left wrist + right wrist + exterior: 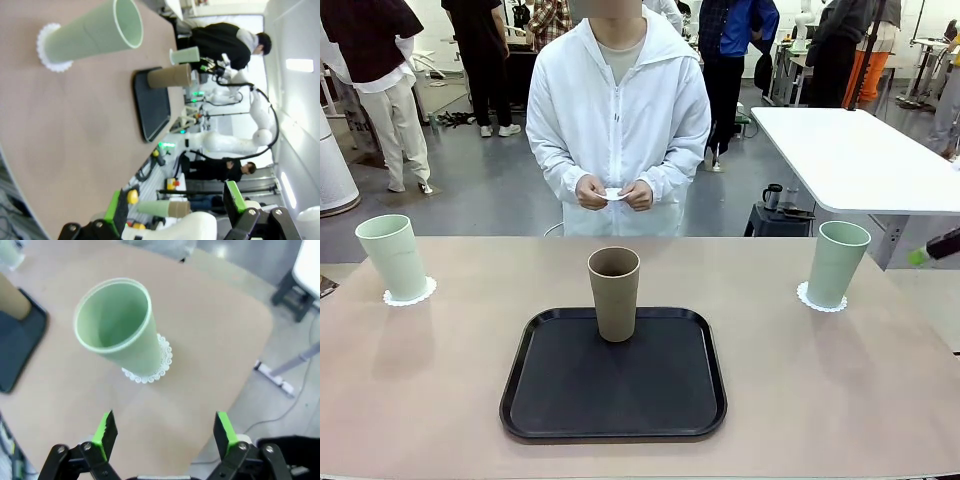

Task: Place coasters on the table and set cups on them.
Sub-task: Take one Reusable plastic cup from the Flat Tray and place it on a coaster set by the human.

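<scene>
Left claw [175,197]: apart.
Right claw [165,421]: apart.
Left mint cup [392,255]: on left coaster [412,296], counter's [800,390] 9 o'clock.
Right mint cup [838,262]: on right coaster [817,302], 3 o'clock.
Brown cup [614,292]: on tray [620,405].
Third coaster [613,194]: person's hands [590,192], 12 o'clock.

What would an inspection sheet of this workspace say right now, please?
Surface: table, beige, no spills seen.
Job's things: left cup on left coaster; right cup on right coaster; brown cup on tray, no coaster beneath; third coaster held by the person.
Clutter: black tray mid-table.
Grippers: left gripper and right gripper open, empty.
Cables: one cable, apparently, on the floor past the table's corner.
Surroundings: white table and mug behind.
</scene>
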`<state>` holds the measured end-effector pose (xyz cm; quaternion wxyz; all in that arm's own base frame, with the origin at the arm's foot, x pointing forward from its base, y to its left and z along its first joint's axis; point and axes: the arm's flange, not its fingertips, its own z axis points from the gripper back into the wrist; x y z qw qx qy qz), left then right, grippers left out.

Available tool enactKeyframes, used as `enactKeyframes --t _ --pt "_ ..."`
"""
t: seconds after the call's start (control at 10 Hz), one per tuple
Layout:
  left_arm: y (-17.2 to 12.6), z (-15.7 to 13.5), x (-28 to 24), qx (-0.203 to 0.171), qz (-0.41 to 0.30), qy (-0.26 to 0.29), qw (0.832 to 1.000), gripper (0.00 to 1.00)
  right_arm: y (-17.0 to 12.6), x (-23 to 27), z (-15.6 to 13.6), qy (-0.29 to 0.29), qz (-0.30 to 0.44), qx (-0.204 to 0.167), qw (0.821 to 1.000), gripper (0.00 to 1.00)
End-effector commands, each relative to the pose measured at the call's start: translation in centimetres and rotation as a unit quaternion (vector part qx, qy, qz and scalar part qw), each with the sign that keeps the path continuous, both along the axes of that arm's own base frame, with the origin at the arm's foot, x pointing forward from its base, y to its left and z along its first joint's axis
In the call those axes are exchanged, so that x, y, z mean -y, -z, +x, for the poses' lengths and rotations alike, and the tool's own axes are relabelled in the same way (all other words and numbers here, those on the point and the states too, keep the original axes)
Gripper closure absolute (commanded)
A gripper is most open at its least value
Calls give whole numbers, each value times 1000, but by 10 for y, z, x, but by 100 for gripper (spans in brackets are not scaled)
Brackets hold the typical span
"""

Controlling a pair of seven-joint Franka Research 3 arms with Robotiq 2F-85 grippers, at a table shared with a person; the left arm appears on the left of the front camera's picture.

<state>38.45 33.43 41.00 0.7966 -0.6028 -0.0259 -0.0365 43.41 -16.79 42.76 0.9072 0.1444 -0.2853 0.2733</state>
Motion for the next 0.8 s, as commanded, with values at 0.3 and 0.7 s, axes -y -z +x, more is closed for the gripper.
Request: enactKeyframes --t 0.3,0.7 --pt "-2 -1 0 -2 2 -1 1000 0 -74 -63 -24 61 -78 -27 995 0" --pt "-2 -1 0 -2 2 -1 1000 0 -119 -87 -25 97 -144 -52 983 0"
